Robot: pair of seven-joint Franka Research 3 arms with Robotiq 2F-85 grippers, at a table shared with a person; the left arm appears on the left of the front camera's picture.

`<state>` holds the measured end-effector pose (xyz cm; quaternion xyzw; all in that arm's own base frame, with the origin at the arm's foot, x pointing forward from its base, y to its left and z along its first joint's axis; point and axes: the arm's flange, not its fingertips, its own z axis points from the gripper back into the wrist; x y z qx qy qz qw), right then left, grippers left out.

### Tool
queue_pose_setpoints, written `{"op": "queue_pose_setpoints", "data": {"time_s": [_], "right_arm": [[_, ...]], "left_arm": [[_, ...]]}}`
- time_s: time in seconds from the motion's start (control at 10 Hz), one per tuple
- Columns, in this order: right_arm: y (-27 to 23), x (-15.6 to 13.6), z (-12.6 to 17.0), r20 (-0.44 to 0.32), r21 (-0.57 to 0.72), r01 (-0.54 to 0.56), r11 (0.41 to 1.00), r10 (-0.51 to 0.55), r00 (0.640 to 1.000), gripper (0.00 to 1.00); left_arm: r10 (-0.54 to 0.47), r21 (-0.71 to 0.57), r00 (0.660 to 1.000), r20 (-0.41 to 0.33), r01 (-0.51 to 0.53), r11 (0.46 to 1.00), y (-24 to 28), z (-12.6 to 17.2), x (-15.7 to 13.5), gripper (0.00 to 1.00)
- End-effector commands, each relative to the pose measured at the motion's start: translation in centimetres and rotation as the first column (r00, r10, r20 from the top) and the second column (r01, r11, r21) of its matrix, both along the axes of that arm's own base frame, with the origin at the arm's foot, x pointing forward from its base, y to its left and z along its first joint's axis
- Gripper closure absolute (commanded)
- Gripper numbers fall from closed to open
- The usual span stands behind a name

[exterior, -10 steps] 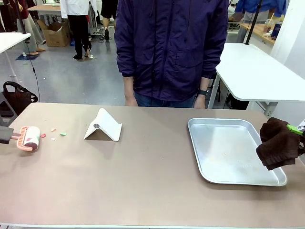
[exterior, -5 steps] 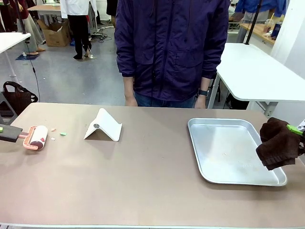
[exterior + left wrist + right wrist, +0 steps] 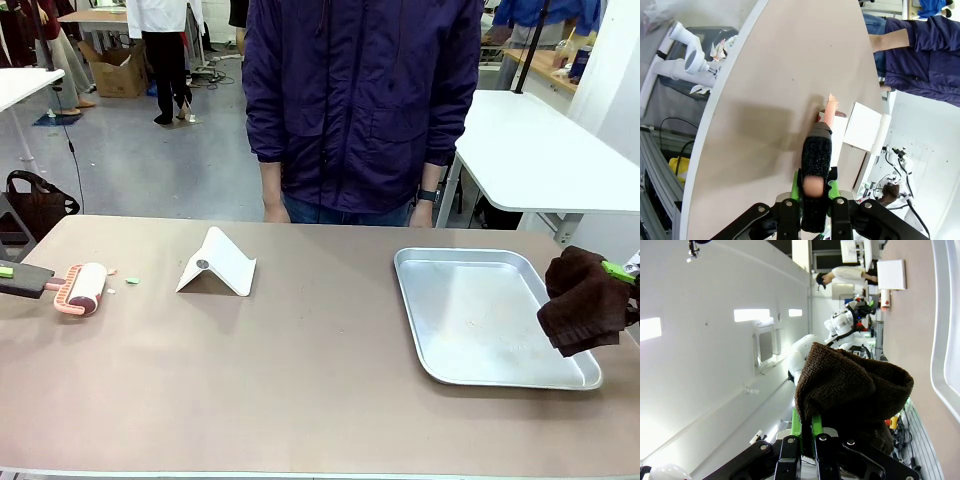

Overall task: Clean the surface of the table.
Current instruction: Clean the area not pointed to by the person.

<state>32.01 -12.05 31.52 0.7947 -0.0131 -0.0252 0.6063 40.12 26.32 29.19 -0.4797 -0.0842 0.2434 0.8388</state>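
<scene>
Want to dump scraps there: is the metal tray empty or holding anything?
Empty: the tray shows bare shiny metal, apart from a few faint specks.

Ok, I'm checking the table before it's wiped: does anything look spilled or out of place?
Yes: a few pink and green scraps lie loose on the table near its left end, beside the lint roller. They look like stray litter. Nothing looks tipped or damaged.

This is a big work room, like a lab or a workshop. It has a bare grey floor, a plain white table, a cardboard box on the floor, and people standing far back.
</scene>
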Motion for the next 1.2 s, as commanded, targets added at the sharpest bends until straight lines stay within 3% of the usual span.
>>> {"op": "queue_pose_setpoints", "data": {"time_s": [0.0,0.7,1.1], "right_arm": [[0.1,0.1,0.4,0.007,0.014,0.015,1.0,-0.016,1.0,0.91],[0.1,0.1,0.4,0.007,0.014,0.015,1.0,-0.016,1.0,0.91],[0.1,0.1,0.4,0.007,0.014,0.015,1.0,-0.016,1.0,0.91]], "left_arm": [[-0.043,0.103,0.999,-0.029,0.046,0.994,-1.3,-2.7,-0.4,0.78],[-0.185,0.139,0.981,-0.061,0.191,0.972,-7.2,-4.8,0.1,0.78],[-0.198,0.13,0.979,-0.047,0.203,0.971,-10.1,-4.7,1.1,0.78]]}}
